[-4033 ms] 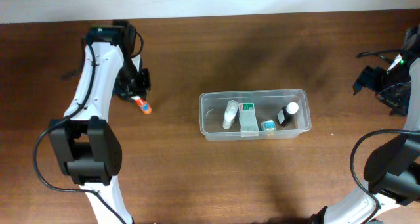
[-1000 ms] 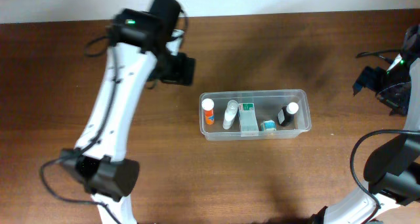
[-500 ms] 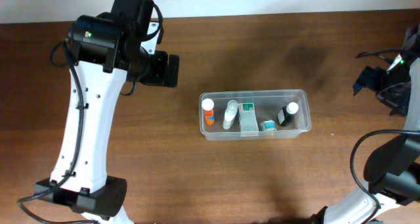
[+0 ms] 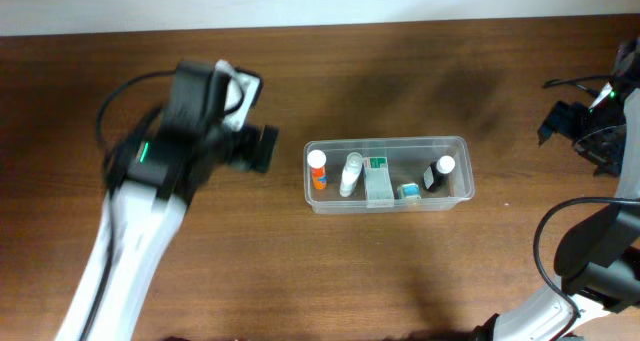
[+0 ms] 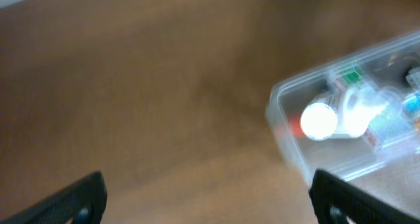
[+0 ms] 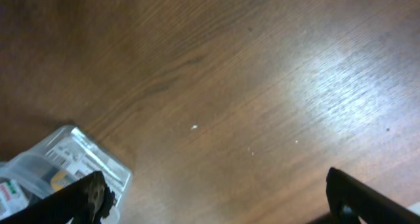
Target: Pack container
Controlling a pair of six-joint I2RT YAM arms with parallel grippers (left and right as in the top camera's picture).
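1. Overhead: left gripper [image 4: 262, 148] is motion-blurred, just off the left end of the container [image 4: 390, 141]. In the left wrist view its fingers [image 5: 82, 198] are spread wide with only bare table [image 5: 131, 86] between them. The container lies ahead of the fingers, toward the right one.
2. Inside the container, left to right: orange bottle [image 4: 317, 171] with white cap, white bottle [image 4: 350, 174], green-and-white box [image 4: 377, 178], small teal item [image 4: 408, 190], black bottle [image 4: 438, 173] with white cap. All sit within the walls.
3. Right gripper [image 6: 213, 201]: fingers spread, holding nothing. A container corner shows just beyond its left finger. Overhead puts this arm at the far right edge, well apart from the container.
4. Progress, as a judgement: no loose items show on the table, both grippers are empty, five things are in. Packing looks done or close to it. Likely all that's left is parking the arms. No lid is in view.
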